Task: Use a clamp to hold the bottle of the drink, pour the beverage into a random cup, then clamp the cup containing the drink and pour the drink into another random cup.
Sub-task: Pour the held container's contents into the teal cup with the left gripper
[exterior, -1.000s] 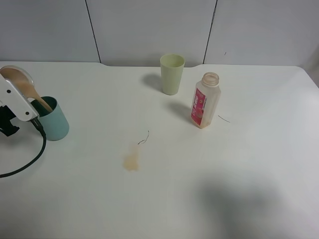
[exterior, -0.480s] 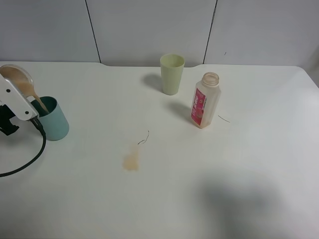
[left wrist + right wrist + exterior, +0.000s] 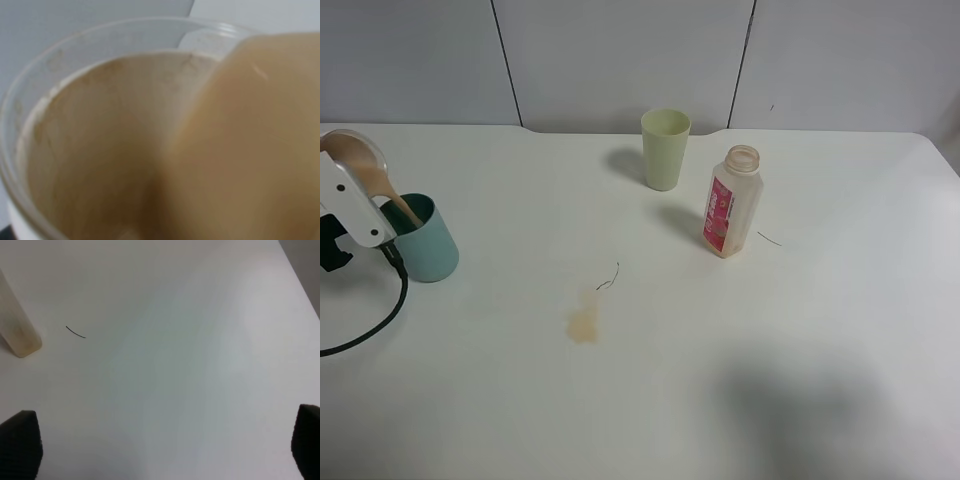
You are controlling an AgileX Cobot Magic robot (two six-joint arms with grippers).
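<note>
My left gripper at the table's far left is shut on a white cup. The cup is tilted, and a thin stream of brown drink runs from it into the teal cup beside it. The left wrist view is filled by the white cup's rim and the brown drink inside. A pale green cup stands at the back middle. The bottle, uncapped with a pink label, stands to its right. The bottle's base shows in the right wrist view. My right gripper is open and empty above bare table.
A brown spill and a dark thread lie mid-table. Another thread lies right of the bottle. A black cable loops from the left arm. The table's right edge is near the right gripper.
The white cup has shifted slightly and the stream into the teal cup keeps flowing. The cable loop has drawn in a little. Nothing else has moved.
</note>
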